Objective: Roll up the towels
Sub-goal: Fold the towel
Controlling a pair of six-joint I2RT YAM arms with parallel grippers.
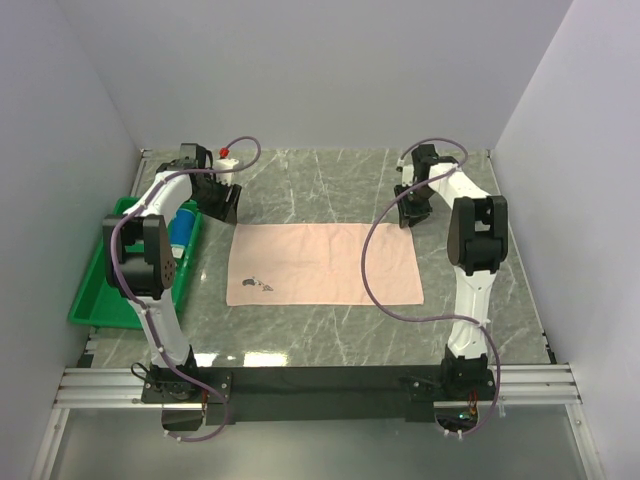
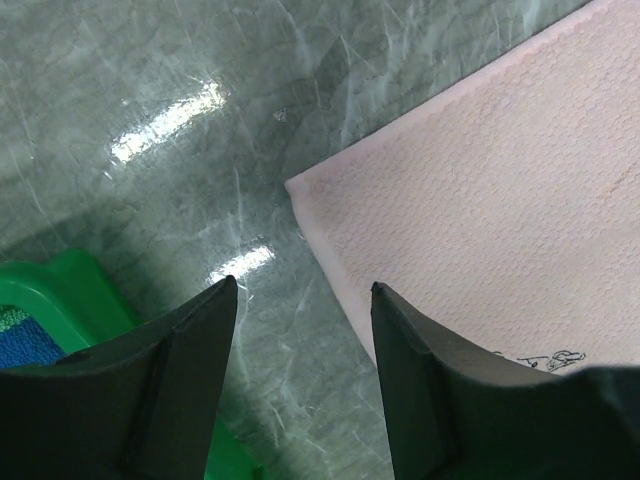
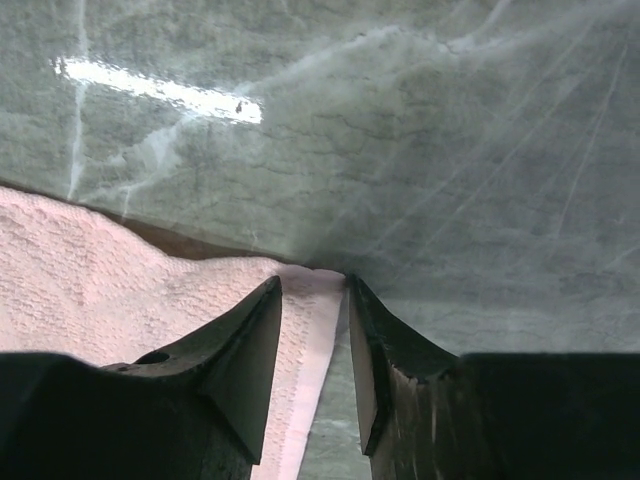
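Grey-green marble table, white walls on three sides.

Item: pink towel. It lay flat at the centre, its long axis running left to right and its far long edge towards both tools.

Item: left gripper. Jaws wide apart and empty, just outside the towel's far-left corner.

Item: right gripper. Jaws narrowly parted, astride the far-right corner, not seen to pinch it.

Each arm stood nearest its own corner, so rolling would likely run from that far edge towards the bases.

Item: blue towel. It sat in the green tray, at the left.
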